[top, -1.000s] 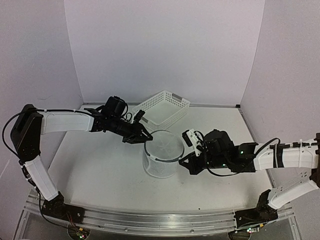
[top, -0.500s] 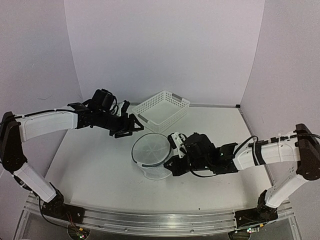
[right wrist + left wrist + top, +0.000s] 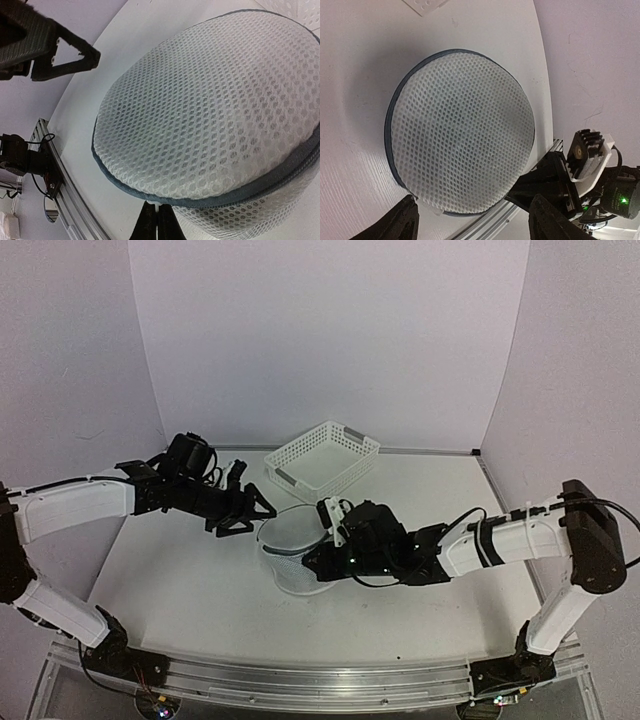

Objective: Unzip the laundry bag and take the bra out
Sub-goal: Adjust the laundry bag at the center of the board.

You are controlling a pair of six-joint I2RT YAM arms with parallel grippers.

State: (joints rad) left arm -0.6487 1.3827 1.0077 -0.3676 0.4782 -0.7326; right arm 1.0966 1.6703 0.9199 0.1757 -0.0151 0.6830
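Note:
The laundry bag (image 3: pixel 290 540), a white mesh cylinder with a dark rim, stands at mid-table with its round top face tilted toward the left. It fills the left wrist view (image 3: pixel 460 130) and the right wrist view (image 3: pixel 210 110). My left gripper (image 3: pixel 255 520) hangs open just left of the bag, its fingers (image 3: pixel 407 217) spread apart with nothing between them. My right gripper (image 3: pixel 312 566) presses against the bag's front right side. In the right wrist view it (image 3: pixel 158 207) is shut on a small white zipper pull at the dark rim. The bra is hidden.
A white perforated plastic basket (image 3: pixel 322 457) sits tilted behind the bag, near the back wall. The metal rail (image 3: pixel 300 680) holding both arm bases runs along the table's near edge. Purple walls close in the table on three sides.
My left gripper opened, let go of the bag's top rim and drew back to the left. My right gripper travelled left round the bag's front, and the top face tilted over.

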